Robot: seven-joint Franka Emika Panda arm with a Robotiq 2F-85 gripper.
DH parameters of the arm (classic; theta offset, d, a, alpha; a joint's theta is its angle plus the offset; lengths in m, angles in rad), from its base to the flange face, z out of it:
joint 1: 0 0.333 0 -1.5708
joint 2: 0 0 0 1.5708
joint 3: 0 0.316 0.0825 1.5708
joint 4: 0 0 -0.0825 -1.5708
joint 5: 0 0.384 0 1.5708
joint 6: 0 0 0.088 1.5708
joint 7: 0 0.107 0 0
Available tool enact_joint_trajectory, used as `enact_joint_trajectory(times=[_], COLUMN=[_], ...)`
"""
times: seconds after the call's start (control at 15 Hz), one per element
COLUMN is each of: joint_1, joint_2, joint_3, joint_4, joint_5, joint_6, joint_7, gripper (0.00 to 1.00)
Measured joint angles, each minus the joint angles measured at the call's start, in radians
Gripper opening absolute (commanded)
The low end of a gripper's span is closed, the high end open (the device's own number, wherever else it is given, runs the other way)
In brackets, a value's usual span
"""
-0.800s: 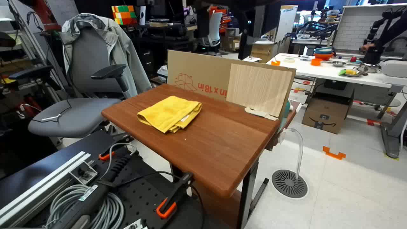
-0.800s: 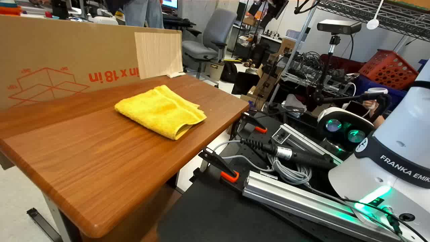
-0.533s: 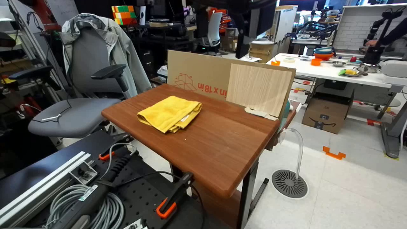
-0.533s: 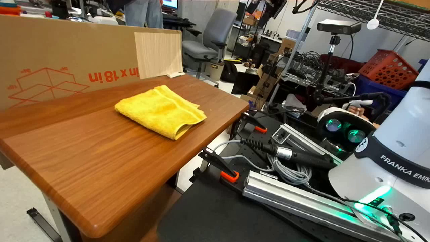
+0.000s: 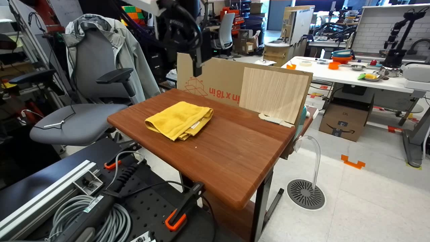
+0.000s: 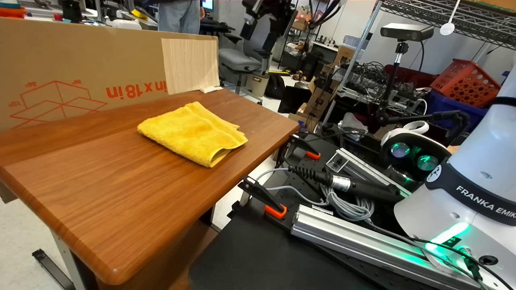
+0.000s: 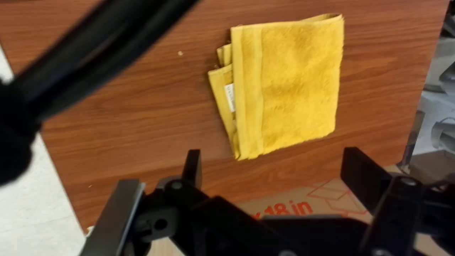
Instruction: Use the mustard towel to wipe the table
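The mustard-yellow towel [image 5: 179,119] lies folded on the brown wooden table [image 5: 231,161], near one end. It also shows in an exterior view [image 6: 191,131] and in the wrist view [image 7: 295,85], with a white label at one edge. My gripper [image 7: 273,153] is open in the wrist view, its two black fingers wide apart with nothing between them. In an exterior view the gripper [image 5: 197,69] hangs in the air well above the table, apart from the towel. It is partly cut off at the top edge of an exterior view [image 6: 260,32].
A cardboard panel [image 5: 215,75] stands along the table's far edge, with a wood-pattern sheet [image 5: 273,92] on it. A black mounting board [image 5: 154,198] with clamps and coiled cable stands beside the near edge. A grey chair [image 5: 84,117] is close to one end.
My gripper has moved left across an exterior view, from above the panel's middle toward its towel end, and now appears at the top of an exterior view. The towel has not moved.
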Motion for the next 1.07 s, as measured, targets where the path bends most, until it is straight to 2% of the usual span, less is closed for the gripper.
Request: enact_joint_trajectory(times=[0.27,0.67,1.07], joint_1=[0.022,0.011,-0.053], joint_2=[0.096,0.099,0.174], joint_3=[0.095,0.093,0.074], joint_4=[0.058,0.055,0.068], joint_5=[-0.061,-0.060,-0.057], joint_6=[-0.051,-0.050,-0.039], joint_7=[0.104,0.104,0.110], gripper=[1.00,1.00,1.00])
